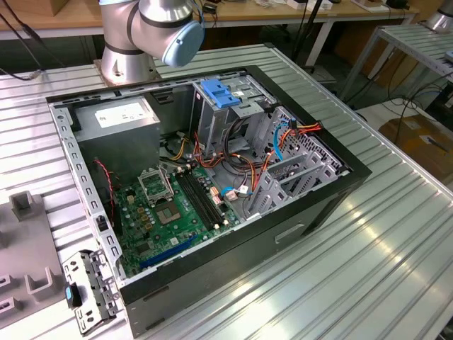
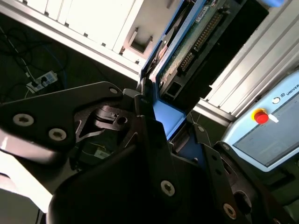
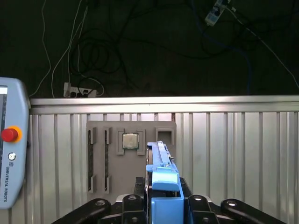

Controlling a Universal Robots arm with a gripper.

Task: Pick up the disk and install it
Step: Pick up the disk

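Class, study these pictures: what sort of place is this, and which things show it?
Likely a robotics lab: a robot arm beside an open computer case on a ribbed metal table, its gripper clamping the disk.

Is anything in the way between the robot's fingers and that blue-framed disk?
Nothing visible stands between them. In both wrist views the gripper is shut on the disk, which stands edge-on, clamped directly between the fingers.
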